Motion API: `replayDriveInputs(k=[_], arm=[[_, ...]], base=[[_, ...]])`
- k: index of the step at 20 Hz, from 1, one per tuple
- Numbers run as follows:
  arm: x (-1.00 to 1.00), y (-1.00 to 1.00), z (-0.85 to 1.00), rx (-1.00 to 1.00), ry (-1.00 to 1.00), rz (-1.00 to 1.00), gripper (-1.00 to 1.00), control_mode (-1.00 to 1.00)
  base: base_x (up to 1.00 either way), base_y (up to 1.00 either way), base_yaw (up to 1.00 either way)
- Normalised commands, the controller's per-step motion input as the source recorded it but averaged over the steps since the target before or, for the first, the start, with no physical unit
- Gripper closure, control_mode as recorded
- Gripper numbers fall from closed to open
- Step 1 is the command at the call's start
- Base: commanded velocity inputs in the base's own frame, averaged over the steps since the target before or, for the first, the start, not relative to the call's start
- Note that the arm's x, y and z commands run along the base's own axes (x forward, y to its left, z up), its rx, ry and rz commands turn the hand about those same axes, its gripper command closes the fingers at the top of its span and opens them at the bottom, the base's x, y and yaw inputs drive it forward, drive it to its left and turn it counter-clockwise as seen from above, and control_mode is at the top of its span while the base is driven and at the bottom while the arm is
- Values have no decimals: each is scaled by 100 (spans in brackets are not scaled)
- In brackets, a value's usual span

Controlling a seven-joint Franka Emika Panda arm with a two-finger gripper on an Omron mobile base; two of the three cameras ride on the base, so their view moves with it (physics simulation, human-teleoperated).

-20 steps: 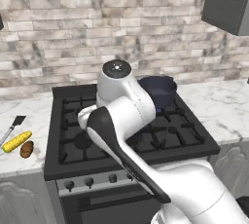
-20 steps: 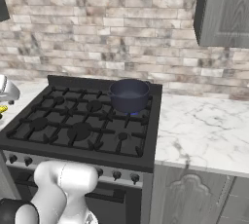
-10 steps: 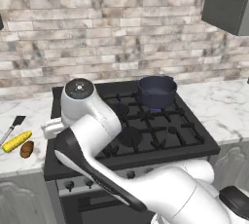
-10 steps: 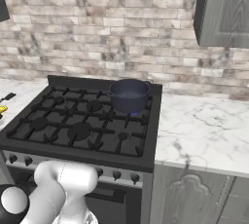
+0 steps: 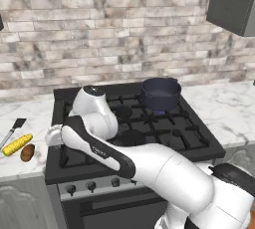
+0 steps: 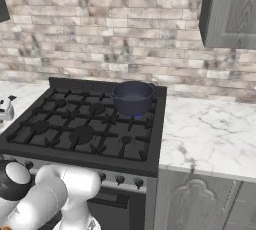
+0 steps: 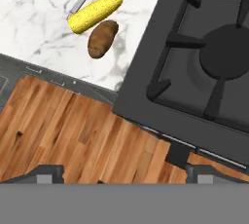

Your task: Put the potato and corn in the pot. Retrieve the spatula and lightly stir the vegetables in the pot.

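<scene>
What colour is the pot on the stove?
Dark blue-grey pot, clearest in the right base view.

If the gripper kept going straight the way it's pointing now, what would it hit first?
Probably the wooden floor in front of the stove. The hand view looks down past the counter edge, and the open gripper sits over floorboards. The potato and corn lie off that line, though depth is unclear.

The arm has swung left from the pot toward the corn and potato.
</scene>
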Motion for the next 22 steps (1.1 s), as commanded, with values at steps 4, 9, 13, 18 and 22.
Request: replayDriveInputs(k=[4,9,13,18,22], arm=[[43,59,-4,-5,15,3,-100,-100],[35,63,0,-22,5,0,-100,-100],[31,77,-8,-18,0,-2,-100,-100],[29,21,-16,0,-1,0,-100,-100],[27,24,-3,0,0,0,-100,-100]], base=[[0,0,0],[0,0,0],[0,0,0],[0,0,0],[0,0,0]])
